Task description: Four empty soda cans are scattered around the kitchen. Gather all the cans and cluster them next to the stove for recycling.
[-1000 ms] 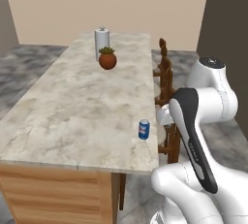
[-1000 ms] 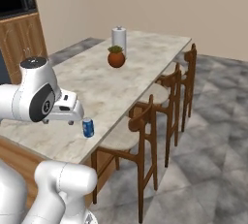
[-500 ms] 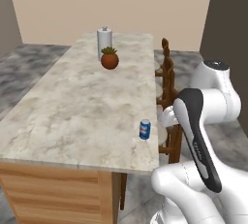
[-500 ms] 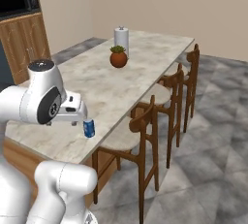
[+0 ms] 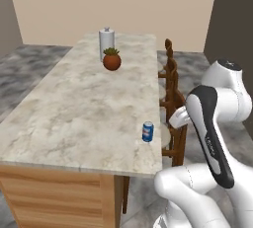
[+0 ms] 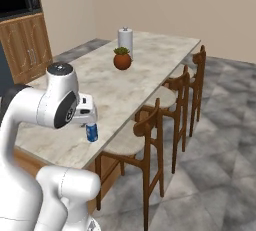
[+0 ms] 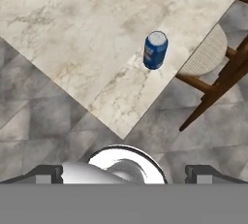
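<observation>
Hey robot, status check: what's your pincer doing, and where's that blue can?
Pincer open, empty, above the island. Blue can upright near the counter edge, untouched. Stools close beside it.

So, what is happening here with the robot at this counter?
The robot arm is beside a long marble island counter, and its open end effector holds nothing. A blue-and-white soda can stands upright near the counter's edge, by the wooden stools, and the hand camera looks down at it. A potted plant and a paper towel roll stand at the far end. The can is not yet grasped.
</observation>
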